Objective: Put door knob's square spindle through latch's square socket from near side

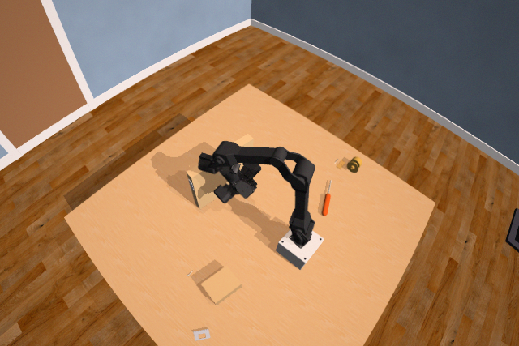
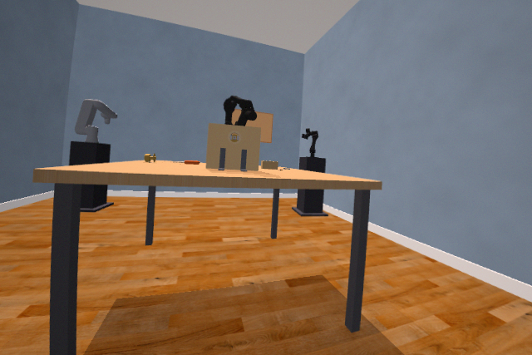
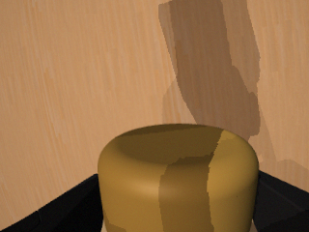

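The wooden door panel [image 1: 196, 191] stands upright on the table, and it also shows in the exterior view [image 2: 233, 146]. Its latch socket [image 2: 233, 137] sits near the top of the panel, with something brass-coloured showing in it. My gripper [image 1: 206, 166] is at the panel's robot-facing side, shut on the brass door knob [image 3: 180, 193]. In the wrist view the knob fills the lower half, with the tabletop behind it. The spindle and the round plate are hidden, so I cannot tell how the plate sits against the wood.
A second brass knob [image 1: 355, 164] lies at the table's far right. An orange screwdriver [image 1: 326, 203] lies near the arm's base [image 1: 299, 245]. A small wood block [image 1: 220, 285] and a small metal plate [image 1: 201, 332] lie near the front edge.
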Controlling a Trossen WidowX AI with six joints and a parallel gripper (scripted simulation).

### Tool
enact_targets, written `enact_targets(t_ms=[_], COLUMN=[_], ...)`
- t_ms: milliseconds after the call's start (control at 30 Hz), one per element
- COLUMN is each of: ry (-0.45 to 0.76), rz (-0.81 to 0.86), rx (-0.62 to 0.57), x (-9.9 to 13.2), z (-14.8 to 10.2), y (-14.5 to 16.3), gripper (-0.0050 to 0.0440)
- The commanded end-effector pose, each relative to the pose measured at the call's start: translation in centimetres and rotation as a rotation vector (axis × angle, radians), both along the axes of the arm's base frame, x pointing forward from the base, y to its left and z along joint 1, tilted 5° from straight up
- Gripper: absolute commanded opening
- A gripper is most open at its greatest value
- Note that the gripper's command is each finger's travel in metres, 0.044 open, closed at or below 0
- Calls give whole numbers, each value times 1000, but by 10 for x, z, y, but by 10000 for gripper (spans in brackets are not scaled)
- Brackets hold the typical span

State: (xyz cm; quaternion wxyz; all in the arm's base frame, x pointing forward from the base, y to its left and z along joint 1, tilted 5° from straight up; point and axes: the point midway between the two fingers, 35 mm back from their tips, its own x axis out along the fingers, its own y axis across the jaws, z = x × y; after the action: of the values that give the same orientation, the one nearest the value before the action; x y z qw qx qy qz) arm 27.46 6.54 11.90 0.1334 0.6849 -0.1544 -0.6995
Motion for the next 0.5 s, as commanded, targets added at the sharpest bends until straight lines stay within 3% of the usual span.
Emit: enact_targets(t_ms=[0, 467], ry=[-14, -15], rz=[-1, -2], rx=[1, 2], x=[1, 7], z=[4, 4], y=[-1, -1], gripper=[0, 0])
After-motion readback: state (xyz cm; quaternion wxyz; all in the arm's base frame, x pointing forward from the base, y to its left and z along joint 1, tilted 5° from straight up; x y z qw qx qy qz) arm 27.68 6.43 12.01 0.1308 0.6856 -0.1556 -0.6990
